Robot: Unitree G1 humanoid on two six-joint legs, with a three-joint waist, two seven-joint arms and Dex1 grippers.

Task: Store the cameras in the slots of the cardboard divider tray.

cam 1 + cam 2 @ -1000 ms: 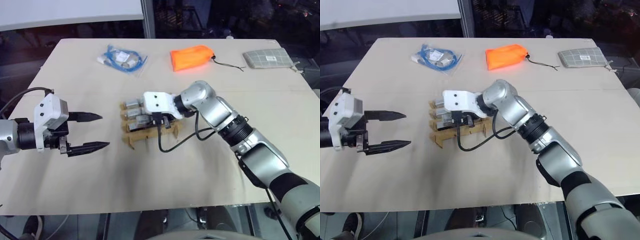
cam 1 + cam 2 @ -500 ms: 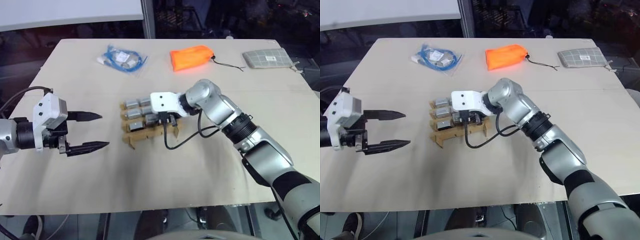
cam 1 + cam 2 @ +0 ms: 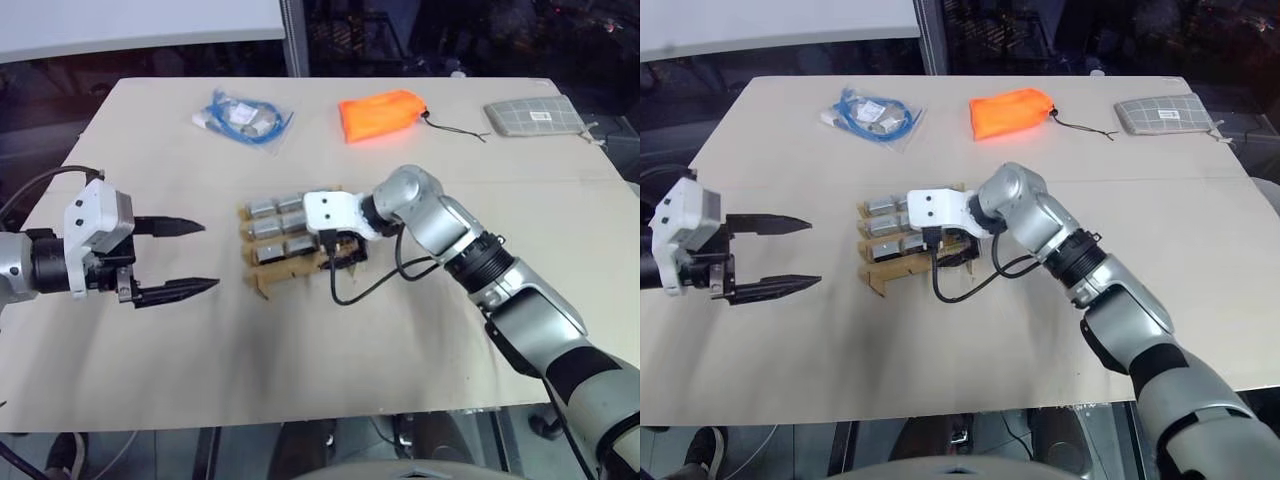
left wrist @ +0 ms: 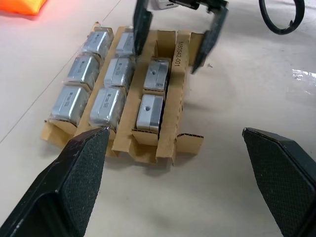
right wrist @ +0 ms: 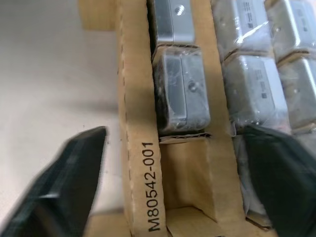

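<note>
The right gripper (image 4: pixel 178 37) hangs wide and empty over the cardboard divider tray (image 4: pixel 174 106) mid-surface (image 3: pixel 330 360), where the cameras (image 4: pixel 149 96) sit in slots, while the left gripper (image 3: pixel 172 257) gapes wide, well apart

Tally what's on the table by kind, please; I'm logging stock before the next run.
Cameras in the cardboard divider tray: 8
Cardboard divider tray: 1
Clear bag of blue cable: 1
Orange pouch: 1
Grey checked pouch: 1
Total: 12
</note>
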